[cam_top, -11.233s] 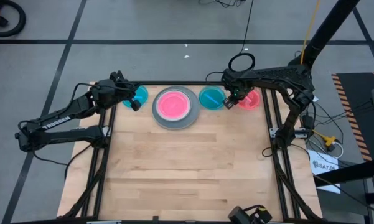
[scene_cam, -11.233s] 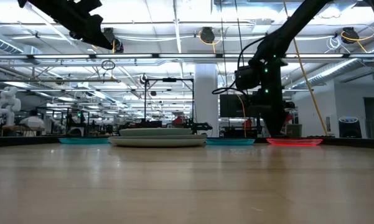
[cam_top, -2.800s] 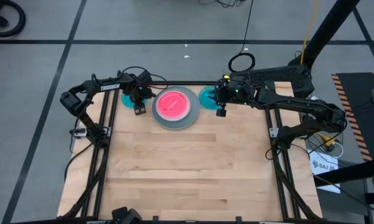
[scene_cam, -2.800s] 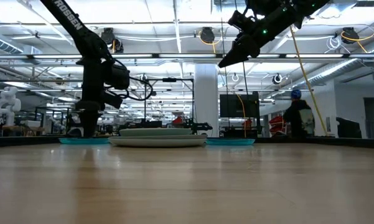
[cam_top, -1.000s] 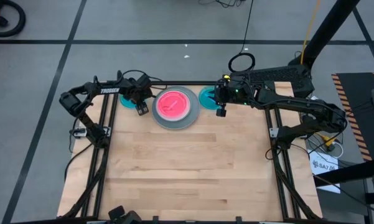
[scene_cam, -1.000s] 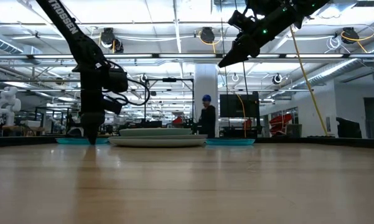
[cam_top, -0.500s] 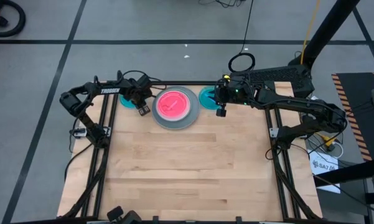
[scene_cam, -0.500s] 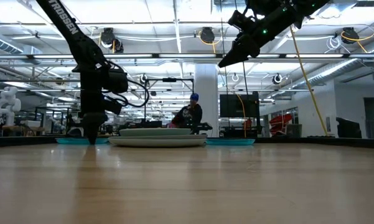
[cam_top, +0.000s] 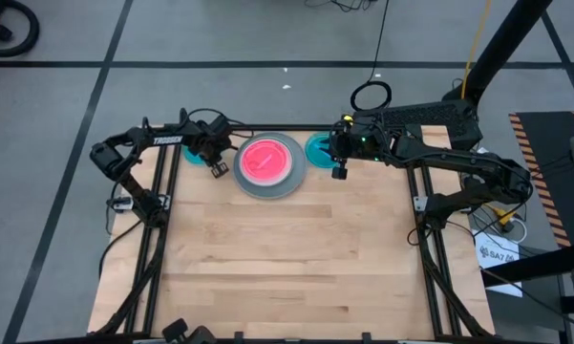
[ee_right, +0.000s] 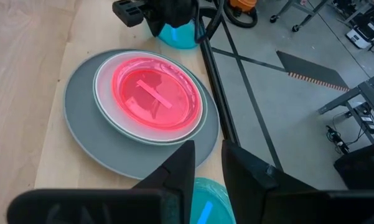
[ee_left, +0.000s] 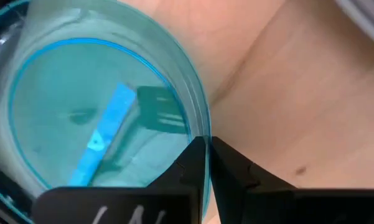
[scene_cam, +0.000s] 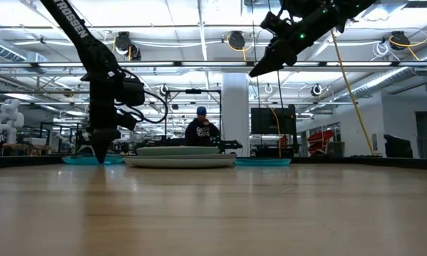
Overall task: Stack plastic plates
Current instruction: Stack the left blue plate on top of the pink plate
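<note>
A stack stands near the table's far edge: a large grey plate (cam_top: 253,183) at the bottom, a pale medium plate (ee_right: 102,78) on it and a pink-red plate (cam_top: 265,160) on top. One small teal-blue plate (cam_top: 199,153) lies left of the stack and another (cam_top: 320,148) lies right of it, both flat on the table. My left gripper (cam_top: 217,167) is down at the left teal plate's rim, shut on it. My right gripper (cam_top: 340,172) hangs open, high over the right teal plate (ee_right: 205,202), and holds nothing. My left gripper (ee_left: 206,158) pinches the left teal plate's rim (ee_left: 202,127) between its two fingers, on the side toward the stack. The fingers come from above, pointing down (scene_cam: 99,155). The plate (scene_cam: 78,161) still lies flat on the table.
The wooden table (cam_top: 287,258) is bare in its middle and near parts. Black frame rails (cam_top: 162,205) run along the left and right edges. A person (scene_cam: 201,131) moves in the room behind the table.
My left gripper has come down to the teal plate's rim. My right arm has risen and moved sideways. A person has walked across the room behind.
</note>
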### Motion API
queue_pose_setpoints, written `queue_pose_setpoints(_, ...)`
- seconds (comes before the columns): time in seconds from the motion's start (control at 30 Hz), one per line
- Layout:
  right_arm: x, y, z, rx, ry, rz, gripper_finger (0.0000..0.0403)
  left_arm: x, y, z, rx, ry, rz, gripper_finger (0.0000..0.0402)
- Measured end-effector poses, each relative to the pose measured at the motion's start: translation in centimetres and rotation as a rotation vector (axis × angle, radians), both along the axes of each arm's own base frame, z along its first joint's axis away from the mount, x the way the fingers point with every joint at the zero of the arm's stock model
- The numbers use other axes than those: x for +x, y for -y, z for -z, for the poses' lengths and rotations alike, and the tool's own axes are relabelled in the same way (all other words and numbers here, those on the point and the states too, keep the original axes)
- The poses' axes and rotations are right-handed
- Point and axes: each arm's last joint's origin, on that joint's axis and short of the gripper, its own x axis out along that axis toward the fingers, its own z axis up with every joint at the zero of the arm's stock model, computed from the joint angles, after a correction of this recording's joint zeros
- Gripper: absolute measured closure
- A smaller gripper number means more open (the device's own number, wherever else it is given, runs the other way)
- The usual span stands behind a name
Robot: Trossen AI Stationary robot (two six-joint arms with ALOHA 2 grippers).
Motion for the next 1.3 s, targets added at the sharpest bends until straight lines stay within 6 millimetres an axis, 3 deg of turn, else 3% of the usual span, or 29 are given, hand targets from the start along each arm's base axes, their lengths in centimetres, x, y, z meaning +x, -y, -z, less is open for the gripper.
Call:
queue_pose_setpoints(0.23, 0.0, 0.0, 0.0, -0.003, -0.001, -0.002, 0.0330, 0.2, 1.2, -1.3, 0.012, 0.003, 0.034, 0.0377)
queue_pose_setpoints(0.53, 0.0, 0.0, 0.0, -0.006, -0.003, -0.004, 0.0330, 0.4, 3.2, -5.2, 0.117, 0.095, 0.087, 0.0378)
queue_pose_setpoints(0.7, 0.0, 0.0, 0.0, -0.012, 0.002, -0.006, 0.0330, 1.9, 4.1, -8.7, 0.200, 0.210, 0.126, 0.0395)
queue_pose_setpoints(0.93, 0.0, 0.0, 0.0, -0.020, -0.002, -0.010, 0.0330, 5.4, 6.3, -13.1, 0.222, 0.383, 0.352, 0.0396)
queue_pose_setpoints(1.1, 0.0, 0.0, 0.0, -0.022, -0.007, -0.012, 0.0330, 7.2, 9.2, -13.6, 0.199, 0.422, 0.598, 0.0397)
queue_pose_setpoints(1.3, 0.0, 0.0, 0.0, -0.023, -0.006, -0.012, 0.0330, 9.8, 11.3, -12.2, 0.174, 0.444, 0.676, 0.0397)
